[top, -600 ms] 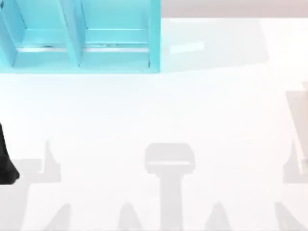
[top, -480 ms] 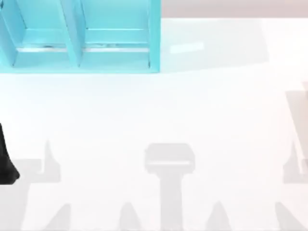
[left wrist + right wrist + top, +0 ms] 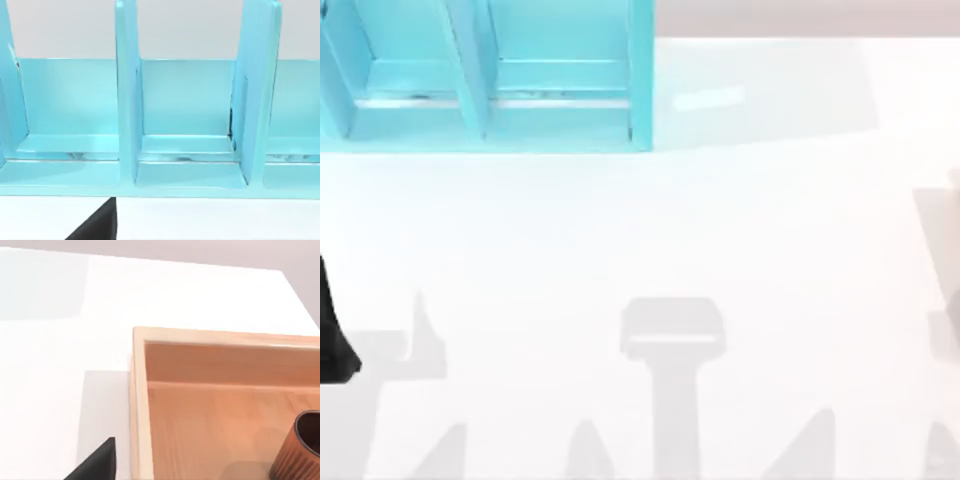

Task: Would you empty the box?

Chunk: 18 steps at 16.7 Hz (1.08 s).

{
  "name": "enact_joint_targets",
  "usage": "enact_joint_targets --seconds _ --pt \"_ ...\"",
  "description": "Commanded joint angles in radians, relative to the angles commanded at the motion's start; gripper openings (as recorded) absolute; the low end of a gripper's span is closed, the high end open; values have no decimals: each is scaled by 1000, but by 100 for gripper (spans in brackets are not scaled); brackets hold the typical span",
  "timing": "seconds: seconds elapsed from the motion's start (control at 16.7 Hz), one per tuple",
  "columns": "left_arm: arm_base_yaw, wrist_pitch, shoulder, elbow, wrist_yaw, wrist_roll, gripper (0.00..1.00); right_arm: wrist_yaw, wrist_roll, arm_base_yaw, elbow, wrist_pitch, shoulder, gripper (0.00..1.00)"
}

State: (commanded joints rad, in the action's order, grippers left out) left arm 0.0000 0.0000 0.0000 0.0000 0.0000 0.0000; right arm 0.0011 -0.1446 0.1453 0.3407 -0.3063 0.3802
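A wooden box [image 3: 210, 410] sits at the table's [image 3: 640, 240] right edge, with a brown ribbed cup [image 3: 300, 450] inside. A blue shelf [image 3: 485, 80] occupies the far-left corner. Whether either end effector is open I cannot tell.

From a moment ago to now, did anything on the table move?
Only shadows near the table's right front edge shifted, so my right arm seems to be moving. The blue shelf and the dark left arm part stayed put. Nothing was grabbed or let go.

Overhead view; wrist views near shelf [image 3: 185, 125], box [image 3: 200, 390]
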Motion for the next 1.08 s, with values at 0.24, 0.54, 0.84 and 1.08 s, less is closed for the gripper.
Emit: enact_joint_targets --seconds 0.24,0.54,0.84,1.08 --pt "0 0 0 0 0 0 100 -1 -119 122 281 -276 405 100" --pt "0 0 0 0 0 0 100 1 -265 271 616 -608 890 100" --pt "0 0 0 0 0 0 100 2 -370 380 874 -831 1191 100" --pt "0 0 0 0 0 0 100 2 -404 414 962 -898 1288 100"
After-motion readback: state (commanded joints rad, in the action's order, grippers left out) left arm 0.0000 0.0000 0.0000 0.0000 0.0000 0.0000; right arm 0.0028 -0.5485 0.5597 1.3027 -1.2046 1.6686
